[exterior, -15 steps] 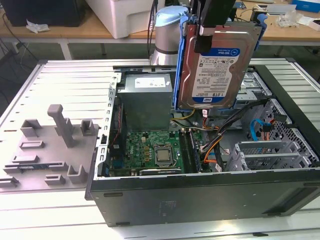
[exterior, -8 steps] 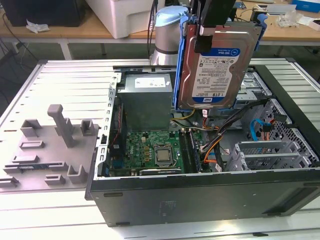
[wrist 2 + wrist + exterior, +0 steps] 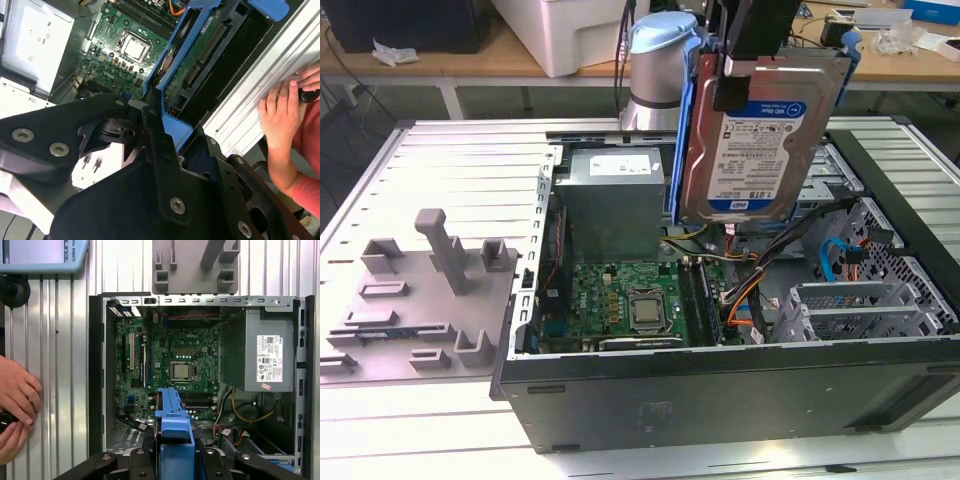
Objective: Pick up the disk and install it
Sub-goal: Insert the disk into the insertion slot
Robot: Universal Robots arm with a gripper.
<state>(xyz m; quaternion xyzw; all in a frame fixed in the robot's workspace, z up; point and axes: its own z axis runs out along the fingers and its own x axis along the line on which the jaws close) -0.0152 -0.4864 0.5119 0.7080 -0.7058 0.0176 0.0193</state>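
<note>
Grip first: the tool [image 3: 744, 72] is closed on the disk [image 3: 760, 150], its black fingers [image 3: 150, 446] pressed against the disk's two flat faces. The disk hangs straight beneath the tool, clear of everything else, in the air over the open computer case [image 3: 720, 400].

Its long axis runs nearly upright, from the tool down toward the case, with a slight lean that puts the upper end further toward the exterior view's right than the lower end. The labelled flat face is turned to the exterior camera. The opposite face, with the green circuit board, shows in the second wrist view [image 3: 196, 62], and the short end far from the tool points down into the case.

Directly below the tool lies the green motherboard [image 3: 620, 300]. The large grey power-supply box [image 3: 615, 200] stands beside it, lower than the tool and off to the exterior view's left. A grey perforated metal cage [image 3: 850, 310] sits below the tool on the other side.

The case rests on a ribbed metal desk [image 3: 450, 170]. A grey fixture block [image 3: 430, 280] lies on it beyond the case's side wall, well away from the tool. A person's hand [image 3: 17, 395] rests on the desk outside the case, apart from the tool.
</note>
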